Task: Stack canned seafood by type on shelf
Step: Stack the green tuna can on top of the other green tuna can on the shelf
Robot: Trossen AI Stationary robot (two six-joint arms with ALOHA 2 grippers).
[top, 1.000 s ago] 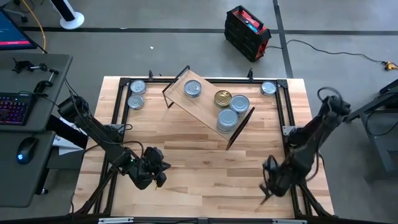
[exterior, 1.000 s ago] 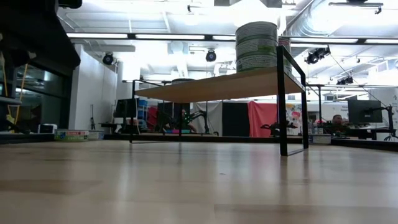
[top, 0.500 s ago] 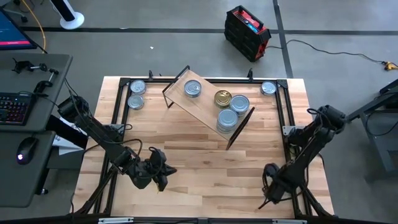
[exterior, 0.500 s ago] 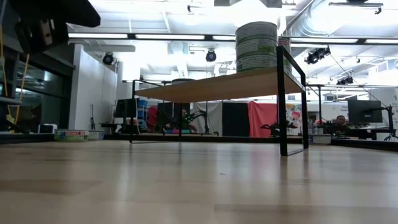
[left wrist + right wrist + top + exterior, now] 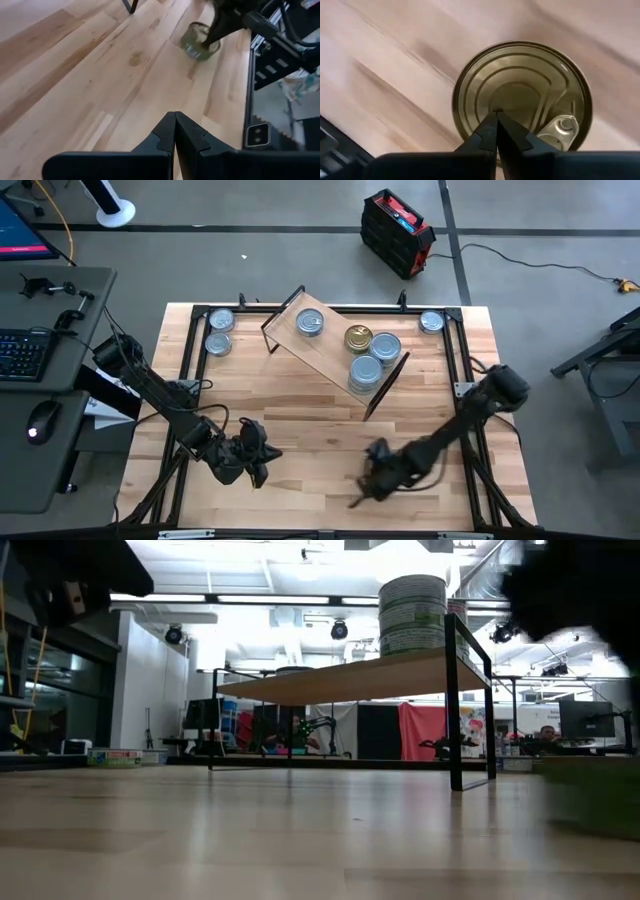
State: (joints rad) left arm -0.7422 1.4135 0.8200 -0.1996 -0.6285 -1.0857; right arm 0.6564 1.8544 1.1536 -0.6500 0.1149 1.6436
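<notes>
gold tin under right pincer, shelf askew beyond

seen only from the right wrist: a gold-topped tin [image 5: 522, 97] with ringed lid and pull tab, lying on the bench [image 5: 395, 55] directly under the right pincer [image 5: 496, 131], fingers pressed together with tips over the lid's middle; contact not discernible. from the left wrist: the same tin [image 5: 201, 41] well ahead of the left pincer [image 5: 174, 131], also pressed shut and holding nothing, with the dark right arm coming down onto the tin. from above: right pincer [image 5: 372, 482] blurred, the tin beneath it not to be made out; left pincer [image 5: 257, 460] off to its side, well above the bench [image 5: 300, 430].

shelf [image 5: 330, 345] set at a slant, well beyond both pincers. counted from above, on the shelf: four tin tops, one silver-blue [image 5: 311, 323] alone, one gold [image 5: 359, 338] touching two silver-blue ones [image 5: 385, 347]. on the bench past the shelf: two silver-blue tins [image 5: 219, 332] at the corner beyond the left pincer, one [image 5: 431, 322] at the corner beyond the right pincer.

from bench height: shelf [image 5: 350, 678] on thin black legs, a stack of tins [image 5: 412, 615] at one end; number in the stack hard to tell. right arm only a dark blur at that view's edge.
</notes>
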